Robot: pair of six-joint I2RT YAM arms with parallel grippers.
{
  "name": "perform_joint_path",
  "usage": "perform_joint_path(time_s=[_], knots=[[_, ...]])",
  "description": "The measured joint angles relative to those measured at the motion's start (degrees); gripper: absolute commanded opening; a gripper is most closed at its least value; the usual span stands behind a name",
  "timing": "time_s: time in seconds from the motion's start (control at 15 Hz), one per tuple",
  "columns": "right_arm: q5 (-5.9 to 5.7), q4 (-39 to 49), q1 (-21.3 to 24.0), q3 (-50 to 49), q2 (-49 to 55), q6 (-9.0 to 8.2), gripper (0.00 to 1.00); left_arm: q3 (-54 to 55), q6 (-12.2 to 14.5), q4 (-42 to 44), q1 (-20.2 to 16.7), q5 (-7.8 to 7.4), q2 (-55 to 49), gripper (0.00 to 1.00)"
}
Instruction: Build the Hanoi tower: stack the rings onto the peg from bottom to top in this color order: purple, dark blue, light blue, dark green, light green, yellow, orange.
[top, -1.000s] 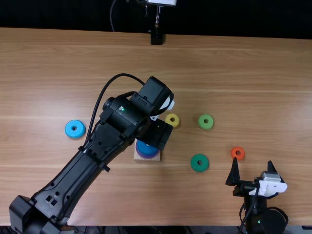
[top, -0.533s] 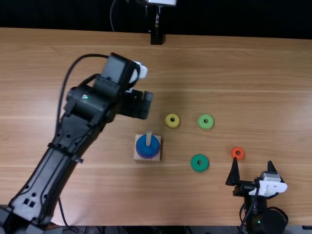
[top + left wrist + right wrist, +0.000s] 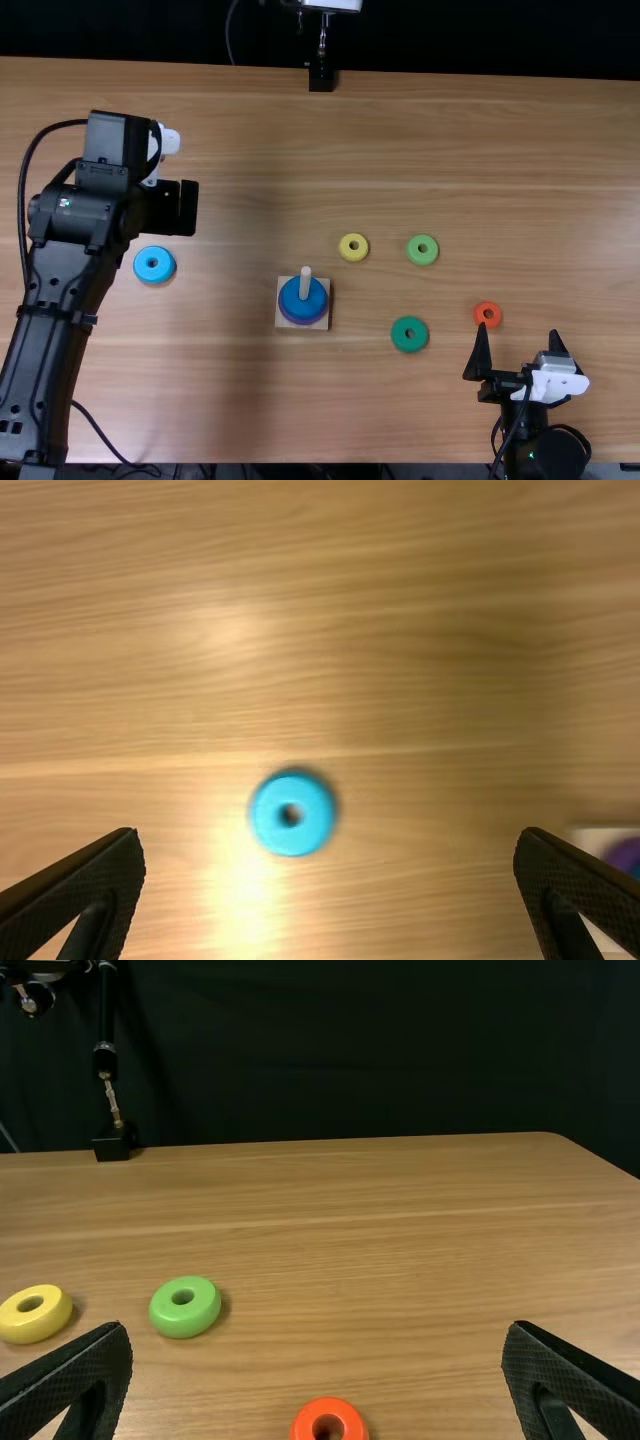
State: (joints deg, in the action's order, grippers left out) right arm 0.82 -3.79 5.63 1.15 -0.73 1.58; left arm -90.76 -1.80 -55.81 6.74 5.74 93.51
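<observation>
Your left claw (image 3: 187, 208), released with its fingers wide apart, is near your light blue ring (image 3: 154, 264), then come the peg (image 3: 305, 282) holding the dark blue ring (image 3: 291, 300) over the purple ring (image 3: 302, 321), the yellow ring (image 3: 353, 247), dark green ring (image 3: 399, 335), light green ring (image 3: 422, 250), orange ring (image 3: 488, 314), and your spread right claw (image 3: 519, 330).

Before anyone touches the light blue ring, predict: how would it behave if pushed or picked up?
The light blue ring lies flat, hole up, so a push would probably slide it rather than roll it. Its even, round body looks stiff, so gripping likely won't bend it.
</observation>
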Motion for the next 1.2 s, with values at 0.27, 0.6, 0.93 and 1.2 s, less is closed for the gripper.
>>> perform_joint_path(time_s=[0.27, 0.6, 0.93, 1.2], knots=[[0.0, 0.0, 0.0, 0.0, 0.0, 0.0, 1.0, 8.4, 6.0, 2.4, -7.2, -1.2, -0.1, 1.0], [0.0, 0.0, 0.0, 0.0, 0.0, 0.02, 1.0, 11.4, 7.1, 9.8, -7.8, -6.6, 4.0, 1.0], [0.0, 0.0, 0.0, 0.0, 0.0, 0.02, 1.0, 12.0, 7.4, 9.8, -7.8, -6.84, 8.8, 1.0], [0.0, 0.0, 0.0, 0.0, 0.0, 0.02, 1.0, 12.0, 7.6, 9.7, -7.8, -6.82, 12.6, 1.0]])
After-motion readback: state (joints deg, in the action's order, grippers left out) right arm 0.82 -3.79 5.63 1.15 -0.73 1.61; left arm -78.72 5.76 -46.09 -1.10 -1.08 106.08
